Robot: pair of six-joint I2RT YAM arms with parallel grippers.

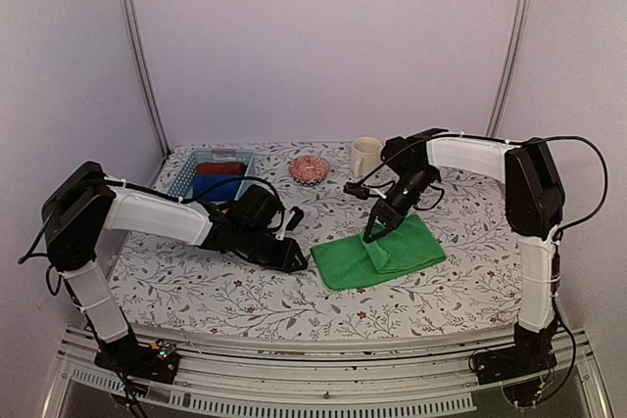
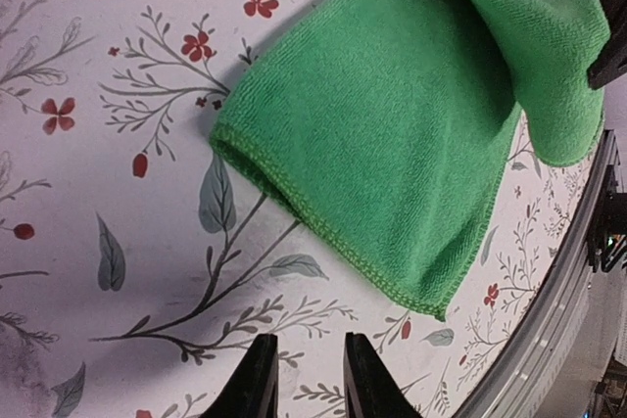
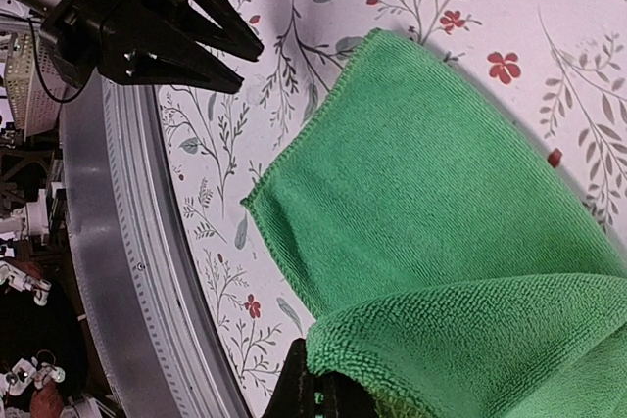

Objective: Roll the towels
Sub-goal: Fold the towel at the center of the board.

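A bright green towel (image 1: 382, 254) lies folded on the flowered tablecloth, right of centre. My right gripper (image 1: 375, 235) is shut on a fold of the towel (image 3: 441, 203), lifting it above the flat layer; its fingertips (image 3: 328, 394) are mostly buried in the cloth. My left gripper (image 1: 299, 263) rests low on the tablecloth just left of the towel's near-left corner. In the left wrist view its jaws (image 2: 306, 379) stand narrowly open with nothing between them, a short way from the towel's stitched edge (image 2: 392, 144). The right wrist view shows the left gripper (image 3: 220, 51) apart from the towel.
A blue basket (image 1: 186, 175) holding a blue and a dark red cloth roll stands at the back left. A pink bowl (image 1: 309, 168) and a cream mug (image 1: 365, 157) stand at the back centre. The table's metal front rail (image 3: 118, 242) runs close to the towel.
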